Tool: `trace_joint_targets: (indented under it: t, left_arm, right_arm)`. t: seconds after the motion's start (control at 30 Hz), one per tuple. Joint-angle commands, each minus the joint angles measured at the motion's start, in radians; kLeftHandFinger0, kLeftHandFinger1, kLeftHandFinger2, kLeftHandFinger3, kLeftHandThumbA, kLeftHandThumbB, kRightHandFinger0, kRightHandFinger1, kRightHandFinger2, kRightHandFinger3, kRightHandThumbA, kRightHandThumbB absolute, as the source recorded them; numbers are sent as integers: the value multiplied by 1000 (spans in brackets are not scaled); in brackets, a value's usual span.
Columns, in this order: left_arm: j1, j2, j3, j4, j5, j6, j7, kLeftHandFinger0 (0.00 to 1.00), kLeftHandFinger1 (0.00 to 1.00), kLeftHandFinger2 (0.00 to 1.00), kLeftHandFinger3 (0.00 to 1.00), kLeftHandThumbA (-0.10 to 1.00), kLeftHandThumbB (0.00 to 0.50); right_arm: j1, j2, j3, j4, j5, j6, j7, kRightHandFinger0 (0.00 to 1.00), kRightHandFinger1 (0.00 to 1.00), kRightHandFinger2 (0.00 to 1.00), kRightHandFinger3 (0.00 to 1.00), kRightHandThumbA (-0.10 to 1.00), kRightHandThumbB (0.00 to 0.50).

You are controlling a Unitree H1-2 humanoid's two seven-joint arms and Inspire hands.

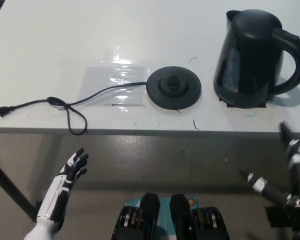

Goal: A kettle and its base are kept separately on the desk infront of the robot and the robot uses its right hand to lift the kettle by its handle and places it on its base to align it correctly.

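Observation:
A black kettle [250, 60] stands upright at the right of the white desk [65, 40], its handle [296, 62] pointing right. Its round black base [173, 87] lies separately to the left of it, a gap of bare desk between them. The base's cord [65, 105] runs left to a plug near the front edge. My black right hand [285, 175] is below the desk's front edge at the lower right, fingers spread, open, well short of the kettle. My white left hand [72, 170] rests open at the lower left, below the desk.
A clear taped plastic sheet [115, 80] lies flat on the desk left of the base. The desk's front edge [140, 131] runs across the middle of the picture, with grey floor beneath. Tape marks sit under the kettle.

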Motion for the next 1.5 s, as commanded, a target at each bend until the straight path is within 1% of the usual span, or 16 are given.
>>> trace_joint_targets:
  t: [0.0, 0.03, 0.07, 0.13, 0.2, 0.27, 0.4, 0.47, 0.5, 0.6, 0.93, 1.13, 1.2, 1.3, 1.4, 1.47]
  left_arm:
    - [-15, 13, -13, -35, 12, -38, -20, 1000, 1000, 1000, 1000, 1000, 206]
    - [-15, 11, -15, -33, 11, -40, -21, 1000, 1000, 1000, 1000, 1000, 200]
    - [-16, 11, -17, -30, 13, -45, -21, 1000, 1000, 1000, 1000, 1000, 197]
    - [-24, 9, -22, -24, 18, -47, -22, 1000, 1000, 1000, 1000, 1000, 195]
    - [-34, 6, -26, -17, 24, -47, -20, 1000, 1000, 1000, 1000, 1000, 208]
    - [-35, 7, -30, -16, 31, -45, -19, 1000, 1000, 1000, 1000, 1000, 217]
    - [-40, 5, -35, -13, 33, -45, -20, 1000, 1000, 1000, 1000, 1000, 207]
    - [-37, 5, -38, -13, 40, -41, -19, 1000, 1000, 1000, 1000, 1000, 219]
    - [-37, 4, -40, -8, 40, -44, -21, 1000, 1000, 1000, 1000, 1000, 209]
    - [-37, 5, -42, -3, 39, -50, -22, 1000, 1000, 1000, 1000, 1000, 211]
    - [-53, -5, -56, 11, 36, -55, -25, 1000, 1000, 1000, 1000, 1000, 205]
    - [-55, 0, -57, 10, 37, -55, -21, 1000, 1000, 1000, 1000, 1000, 209]
    - [-57, 1, -57, 9, 38, -51, -20, 1000, 1000, 1000, 1000, 1000, 215]
    - [-58, 3, -55, 8, 45, -44, -16, 1000, 1000, 1000, 1000, 1000, 223]
    - [-57, 3, -55, 7, 46, -45, -17, 1000, 1000, 1000, 1000, 1000, 208]
    - [-57, 5, -56, 8, 52, -43, -16, 1000, 1000, 1000, 1000, 1000, 215]
  right_arm:
    - [-114, -40, -79, -96, -10, -28, -35, 1000, 1000, 1000, 1000, 1000, 411]
    - [-136, -53, -92, -102, 1, -10, -25, 1000, 1000, 1000, 1000, 1000, 372]
    - [-150, -61, -100, -104, 11, -1, -18, 1000, 1000, 1000, 1000, 1000, 362]
    - [-193, -80, -121, -104, 68, 33, 1, 1000, 1000, 1000, 1000, 1000, 387]
    - [-226, -95, -138, -120, 108, 101, 17, 1000, 1000, 1000, 1000, 1000, 386]
    - [-257, -103, -151, -127, 140, 158, 27, 1000, 1000, 1000, 1000, 1000, 414]
    - [-315, -121, -172, -107, 162, 188, 29, 1000, 1000, 1000, 1000, 1000, 403]
    - [-344, -129, -177, -99, 170, 214, 35, 1000, 1000, 1000, 1000, 1000, 409]
    - [-373, -139, -180, -83, 179, 230, 43, 1000, 1000, 1000, 1000, 1000, 382]
    - [-412, -150, -180, -46, 206, 253, 61, 1000, 1000, 1000, 1000, 1000, 352]
    - [-527, -174, -171, 179, 221, 265, 89, 1000, 1000, 1000, 1000, 1000, 436]
    - [-568, -169, -156, 247, 208, 289, 94, 1000, 1000, 1000, 1000, 1000, 403]
    - [-576, -170, -151, 280, 200, 277, 96, 1000, 1000, 1000, 1000, 1000, 371]
    - [-588, -169, -143, 338, 188, 263, 96, 1000, 1000, 1000, 1000, 1000, 359]
    - [-600, -164, -143, 403, 195, 251, 96, 1000, 1000, 1000, 1000, 1000, 383]
    - [-600, -161, -146, 419, 207, 258, 101, 1000, 1000, 1000, 1000, 1000, 375]
